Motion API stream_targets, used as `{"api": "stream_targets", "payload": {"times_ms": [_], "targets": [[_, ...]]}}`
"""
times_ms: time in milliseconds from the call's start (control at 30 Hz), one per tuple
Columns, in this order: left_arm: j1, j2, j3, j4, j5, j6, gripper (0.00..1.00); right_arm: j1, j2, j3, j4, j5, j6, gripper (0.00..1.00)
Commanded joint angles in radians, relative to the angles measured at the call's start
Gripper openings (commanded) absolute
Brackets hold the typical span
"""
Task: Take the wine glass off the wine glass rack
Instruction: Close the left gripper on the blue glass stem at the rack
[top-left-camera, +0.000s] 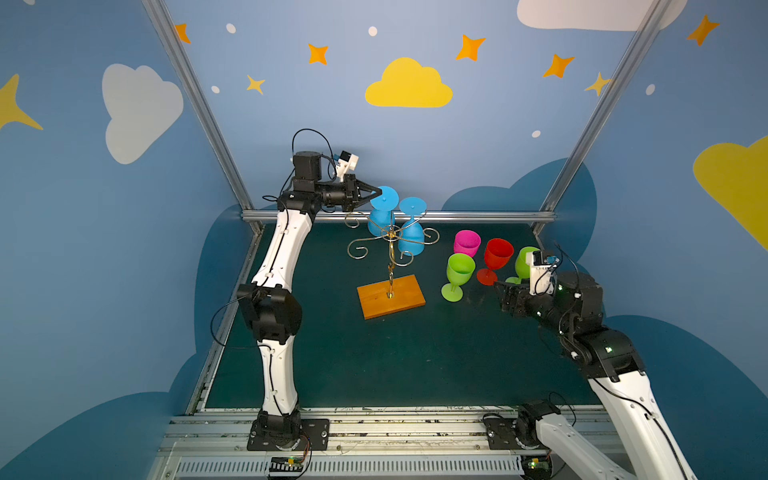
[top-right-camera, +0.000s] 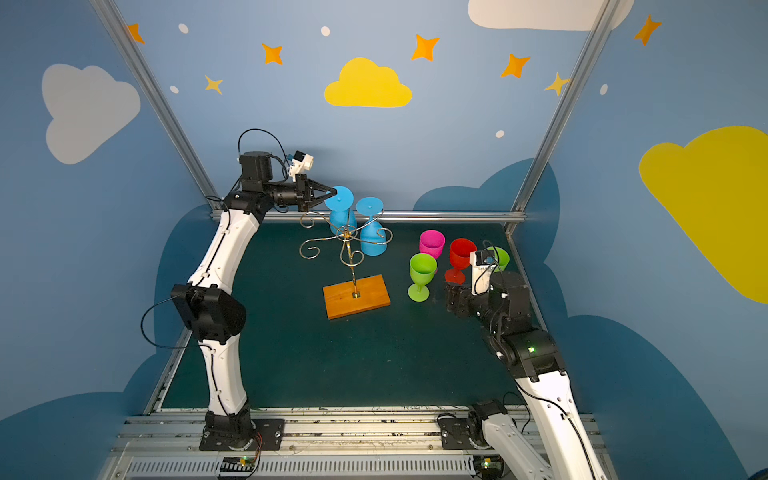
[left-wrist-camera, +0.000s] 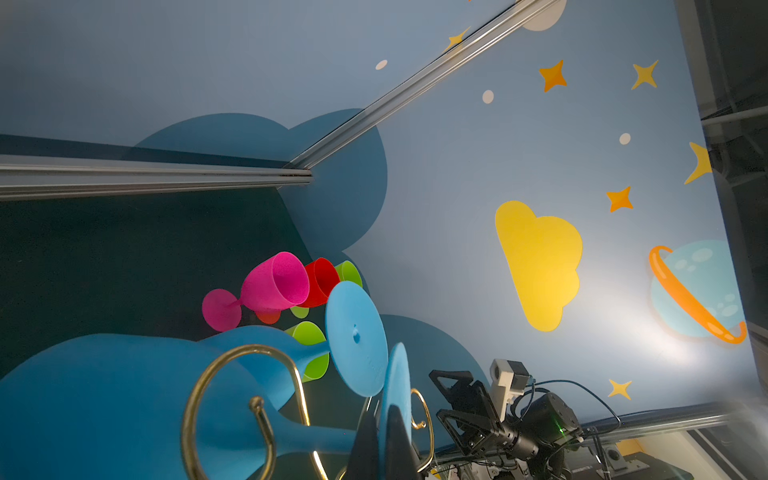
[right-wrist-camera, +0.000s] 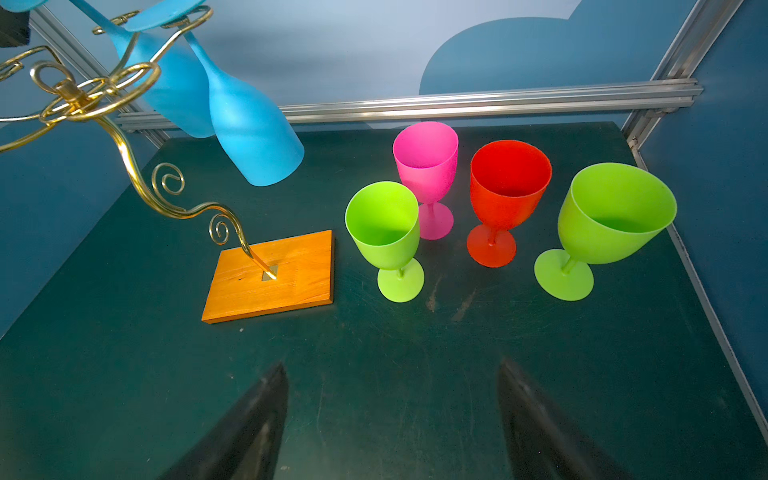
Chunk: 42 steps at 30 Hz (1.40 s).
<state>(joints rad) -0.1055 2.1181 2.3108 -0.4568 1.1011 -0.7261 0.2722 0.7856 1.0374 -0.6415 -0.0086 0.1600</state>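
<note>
The wine glass rack (top-left-camera: 390, 296) is a gold wire stand on an orange-brown wooden base, mid-table in both top views. Two blue wine glasses hang upside down from its curled arms. My left gripper (top-left-camera: 379, 193) reaches in from the left at rack-top height. It is shut on the edge of the foot disc of the left blue wine glass (top-left-camera: 380, 220). In the left wrist view the gripper (left-wrist-camera: 382, 408) pinches that thin disc, and the glass's stem (left-wrist-camera: 316, 440) runs through a gold curl (left-wrist-camera: 232, 361). The other blue glass (top-left-camera: 411, 241) hangs beside it. My right gripper (right-wrist-camera: 392, 365) is open and empty, low over the mat.
Several glasses stand upright right of the rack: pink (top-left-camera: 467, 243), red (top-left-camera: 497, 253), green (top-left-camera: 460, 268) and a second green one (top-left-camera: 524, 257), partly hidden by my right wrist. The aluminium rail (top-left-camera: 478, 216) and blue walls close the back and sides.
</note>
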Motion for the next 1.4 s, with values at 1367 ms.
{"api": "stream_targets", "payload": {"times_ms": [1367], "targets": [[0.067, -0.077, -0.027, -0.052, -0.025, 0.044, 0.03, -0.002, -0.025, -0.015, -0.007, 0.018, -0.001, 0.78]]}}
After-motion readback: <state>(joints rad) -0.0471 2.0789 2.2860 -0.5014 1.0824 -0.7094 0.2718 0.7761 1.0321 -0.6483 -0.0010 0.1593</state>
